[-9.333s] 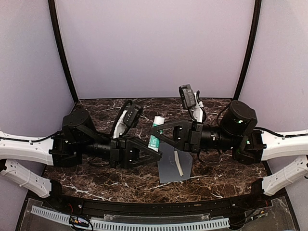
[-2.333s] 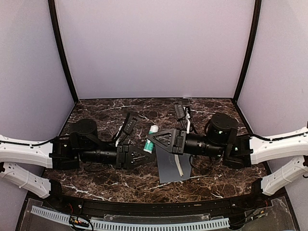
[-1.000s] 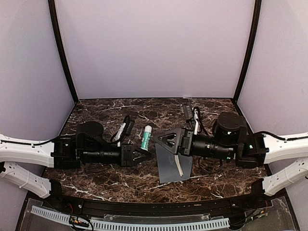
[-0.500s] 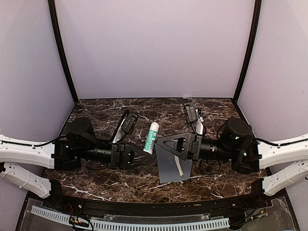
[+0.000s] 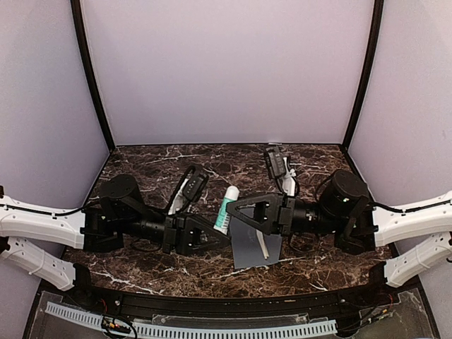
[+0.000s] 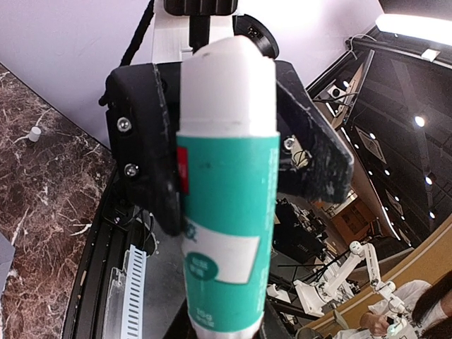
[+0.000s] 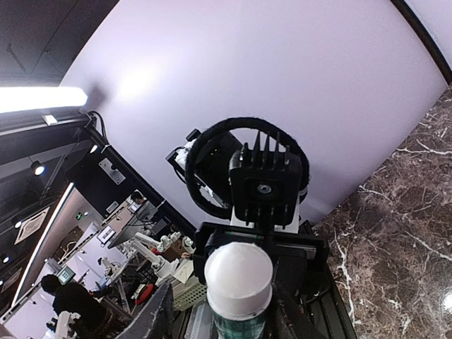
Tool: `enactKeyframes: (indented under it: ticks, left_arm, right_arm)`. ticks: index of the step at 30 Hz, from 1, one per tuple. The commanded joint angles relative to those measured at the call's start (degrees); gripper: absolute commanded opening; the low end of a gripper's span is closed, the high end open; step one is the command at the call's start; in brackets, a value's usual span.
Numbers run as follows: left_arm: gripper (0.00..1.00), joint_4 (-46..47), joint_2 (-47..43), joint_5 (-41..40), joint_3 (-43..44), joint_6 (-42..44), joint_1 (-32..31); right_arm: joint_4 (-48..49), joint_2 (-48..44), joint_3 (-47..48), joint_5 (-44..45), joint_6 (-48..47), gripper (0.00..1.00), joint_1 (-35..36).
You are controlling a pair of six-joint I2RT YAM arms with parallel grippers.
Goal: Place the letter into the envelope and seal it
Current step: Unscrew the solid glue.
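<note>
Though illegibly labelled, teal glue stick [image 5: 226,210], one end clamped in left gripper [image 5: 217,232], right gripper [image 5: 234,205] closing on the other, beside envelope [image 5: 247,251].

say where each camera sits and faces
Top external: fixed above and behind the bases, looking down on the marble table; both arms, the left gripper, right gripper, glue stick and grey envelope show.
Left wrist: looks along its jaws, which hardly show, up the glue stick to the right arm's jaws.
Right wrist: faces the left arm's wrist camera; own jaws blur beside the stick's white end.
Shared: all three show the glue stick.
</note>
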Motion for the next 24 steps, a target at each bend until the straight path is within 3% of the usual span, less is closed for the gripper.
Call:
enactKeyframes:
  ticks: [1, 8, 14, 24]
  left_arm:
    - [0.00, 2.32, -0.14, 0.76, 0.86, 0.03, -0.30]
    - [0.00, 1.28, -0.25, -1.62, 0.75, 0.44, -0.30]
    - [0.00, -4.90, -1.39, -8.70, 0.88, 2.16, -0.30]
    - [0.00, -21.63, -0.71, -26.72, 4.36, 4.15, -0.30]
  right_arm:
    - [3.33, 0.63, 1.99, -0.88, -0.78, 0.38, 0.08]
    - [2.85, 0.75, 1.76, -0.17, -0.67, 0.16, 0.08]
    - [1.96, 0.12, 0.56, 1.46, -0.10, 0.06, 0.06]
    - [-23.66, 4.51, 9.53, 12.18, 0.02, 0.01, 0.41]
